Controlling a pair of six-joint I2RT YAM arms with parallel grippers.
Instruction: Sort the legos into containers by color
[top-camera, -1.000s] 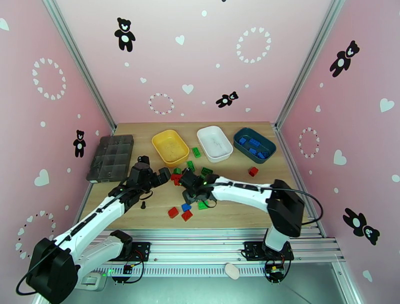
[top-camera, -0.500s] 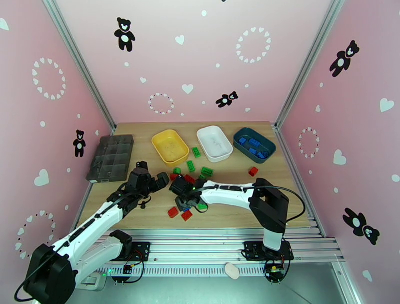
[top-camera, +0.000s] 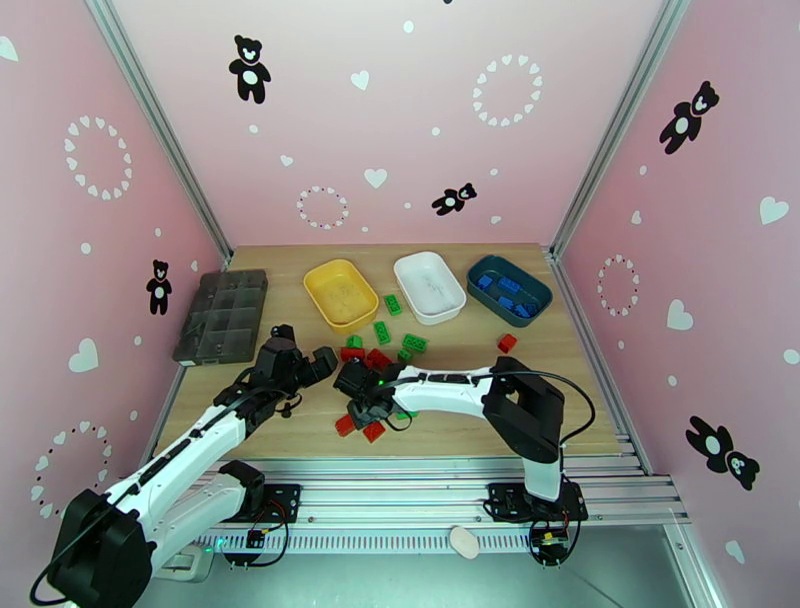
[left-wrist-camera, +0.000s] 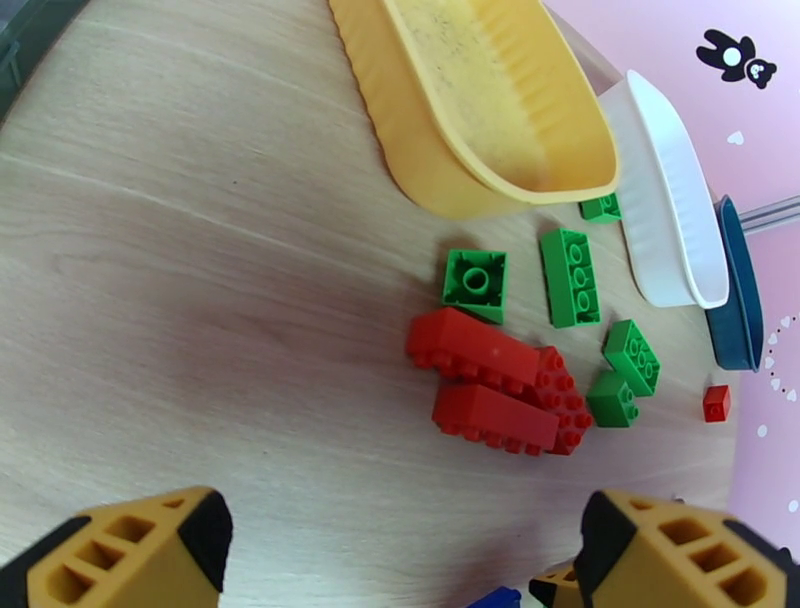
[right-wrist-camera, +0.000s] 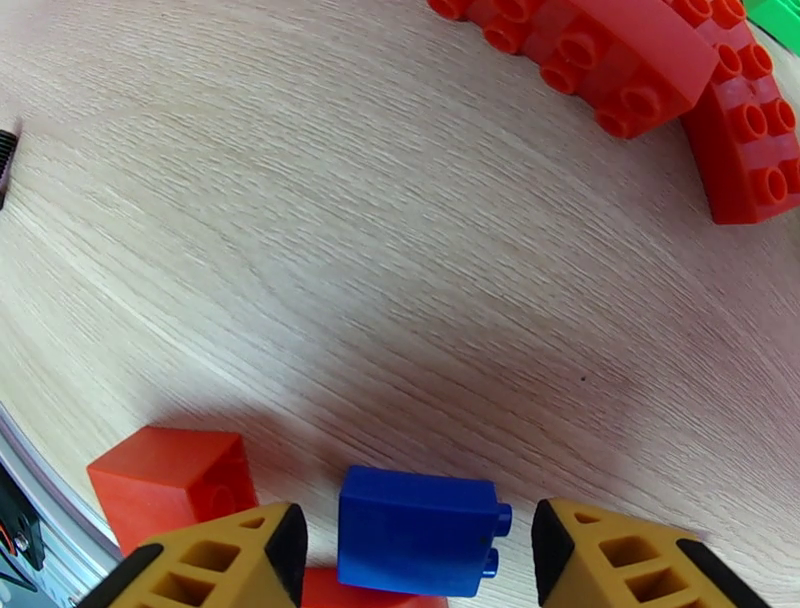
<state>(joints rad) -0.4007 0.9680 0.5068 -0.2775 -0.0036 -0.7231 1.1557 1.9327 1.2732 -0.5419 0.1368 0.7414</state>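
L gripper (top-camera: 312, 364) jaws spread wide, nothing between, hovering just at 9 o'clock of red brick cluster (left-wrist-camera: 492, 388). R gripper (right-wrist-camera: 418, 562) low over table, jaws part-spread, straddling blue brick (right-wrist-camera: 410, 522) w/ gap each side, so released, not gripping. Red brick (right-wrist-camera: 170, 482) just at 9 of the blue one. Top cam: yellow tub (top-camera: 314, 274), white tub (top-camera: 404, 266), teal tub (top-camera: 476, 270) in a row at table's 12. Teal holds blue bricks (top-camera: 506, 291). Green bricks (left-wrist-camera: 570, 276) lie loose btwn yellow & white tubs and at their 6. Lone red brick (top-camera: 507, 343) at 6 of teal. Grey organiser tray (top-camera: 221, 315) at table's 10
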